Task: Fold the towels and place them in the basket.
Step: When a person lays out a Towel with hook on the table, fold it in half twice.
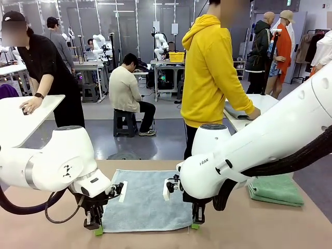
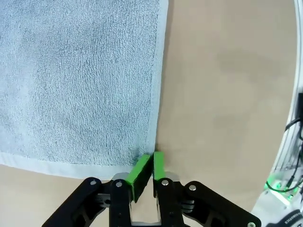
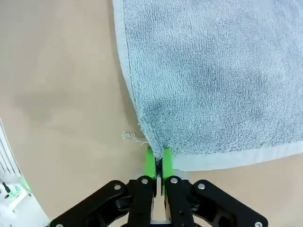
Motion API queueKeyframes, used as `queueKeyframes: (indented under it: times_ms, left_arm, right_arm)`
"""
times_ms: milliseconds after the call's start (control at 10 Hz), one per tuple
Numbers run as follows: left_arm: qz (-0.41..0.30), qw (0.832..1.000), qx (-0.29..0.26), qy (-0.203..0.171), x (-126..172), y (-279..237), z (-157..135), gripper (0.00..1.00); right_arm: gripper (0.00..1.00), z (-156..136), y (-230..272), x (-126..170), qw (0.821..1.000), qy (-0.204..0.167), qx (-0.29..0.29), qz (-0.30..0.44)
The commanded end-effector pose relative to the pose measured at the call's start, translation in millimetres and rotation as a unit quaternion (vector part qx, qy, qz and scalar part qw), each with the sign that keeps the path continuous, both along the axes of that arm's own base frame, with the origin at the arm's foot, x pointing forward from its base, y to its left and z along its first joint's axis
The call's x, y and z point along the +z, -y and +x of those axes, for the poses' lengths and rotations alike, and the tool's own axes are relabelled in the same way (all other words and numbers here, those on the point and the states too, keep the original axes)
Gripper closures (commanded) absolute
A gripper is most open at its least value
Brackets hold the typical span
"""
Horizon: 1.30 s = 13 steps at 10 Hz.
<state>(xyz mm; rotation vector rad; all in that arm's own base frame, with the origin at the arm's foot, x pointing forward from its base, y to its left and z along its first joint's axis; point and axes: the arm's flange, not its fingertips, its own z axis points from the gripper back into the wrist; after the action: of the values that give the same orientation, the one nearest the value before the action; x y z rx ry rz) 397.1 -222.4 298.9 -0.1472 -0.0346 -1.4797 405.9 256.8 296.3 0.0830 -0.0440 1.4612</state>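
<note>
So the pale blue towel (image 1: 148, 199) is lying flat and fuzzy on the counter (image 1: 290, 228), square between the two arms, and its near hem runs side to side with one corner at each arm, so I'd guess the fold goes straight away from the robot. The right arm's fingers (image 3: 150, 163) are clamped on the near-right corner, terry bunched up between the green pads. The left arm's fingers (image 2: 141, 171) are squeezed together right at the near-left corner, though I can't tell if they've caught the hem, and the green towel (image 1: 275, 190) sits already folded off to the right.
</note>
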Motion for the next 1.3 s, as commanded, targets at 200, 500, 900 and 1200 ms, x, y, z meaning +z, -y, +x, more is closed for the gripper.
queueKeyframes:
  times_ms: [200,500,900,1200]
  left_arm:
    - [0.002,1.0,-0.016,0.016,30,-1,-20,1.0]
    - [-0.01,0.999,-0.027,0.034,65,1,-41,1.0]
    - [-0.014,0.998,-0.025,0.049,76,3,-38,1.0]
    - [-0.014,0.998,-0.025,0.049,76,3,-38,1.0]
  right_arm:
    - [1.0,-14,-5,33,1.0,0.01,-0.009,0.001]
    - [1.0,-30,-12,70,0.999,0.051,0.009,0.01]
    - [1.0,-22,-15,77,0.998,0.055,0.02,0.013]
    - [1.0,-22,-15,77,0.998,0.055,0.02,0.013]
